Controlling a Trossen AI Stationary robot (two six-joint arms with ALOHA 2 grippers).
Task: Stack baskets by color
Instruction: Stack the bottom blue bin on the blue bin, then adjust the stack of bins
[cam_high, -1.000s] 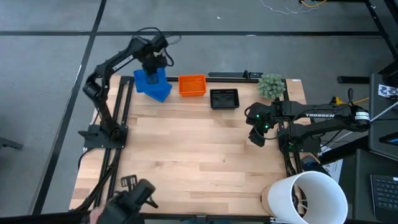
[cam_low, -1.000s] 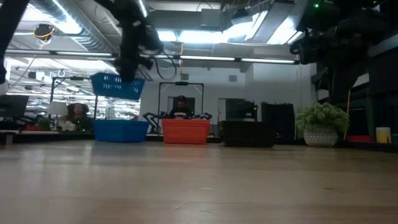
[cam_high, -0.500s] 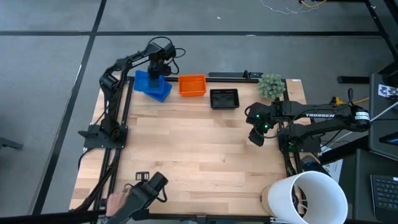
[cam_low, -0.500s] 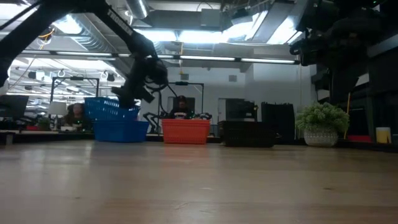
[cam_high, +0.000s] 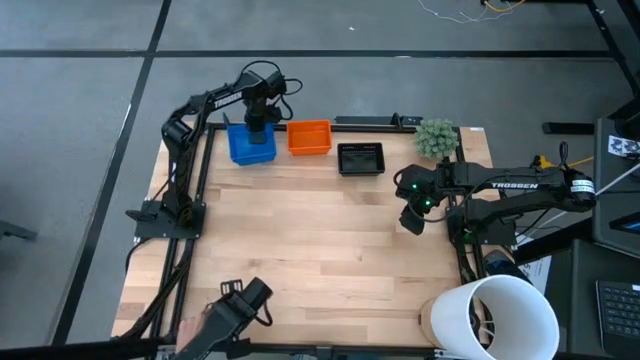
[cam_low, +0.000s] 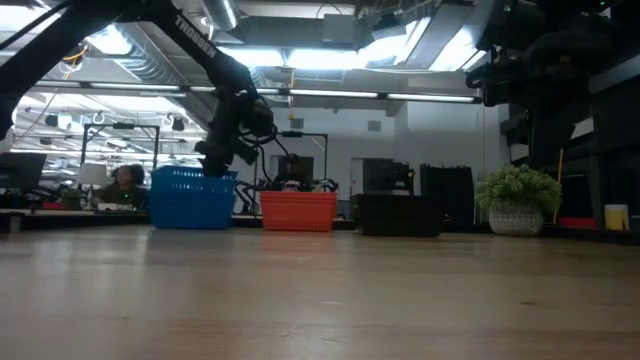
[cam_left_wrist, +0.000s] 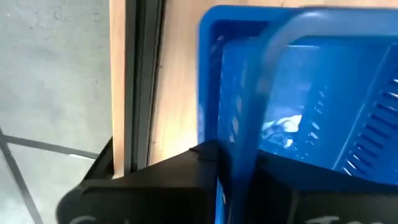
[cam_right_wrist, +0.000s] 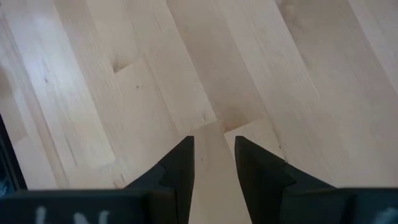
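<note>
The left gripper (cam_high: 262, 122) reaches to the far left corner of the table (cam_high: 320, 250) and is clamped on the rim of a blue basket (cam_high: 250, 143). In the left wrist view the blue rim (cam_left_wrist: 249, 124) runs between the two dark fingers (cam_left_wrist: 199, 163), which are pressed together on it. That view also shows a second blue rim just outside the held one, so the basket sits nested in at least one other blue basket; how many lie under it cannot be told. In the low view the blue stack (cam_low: 194, 198) stands level on the table, with the left gripper (cam_low: 222, 150) coming down onto its top edge.

Just beside the blue stack, toward the middle of the far edge, stands an orange basket (cam_high: 309, 137), and near it, a little closer to the front, a black basket (cam_high: 361, 158). From the low view the orange one (cam_low: 298, 211) and the black one (cam_low: 400, 214) stand in a row with the blue; how many are stacked in each cannot be told.

The right gripper (cam_high: 411, 221) hangs over bare wood at the right side of the table, well apart from the baskets. Its fingers (cam_right_wrist: 180, 168) stand apart with only the tabletop showing between them.

A small green plant (cam_high: 437, 137) stands at the far right corner, and a large white bucket (cam_high: 497, 315) sits at the near right corner.
</note>
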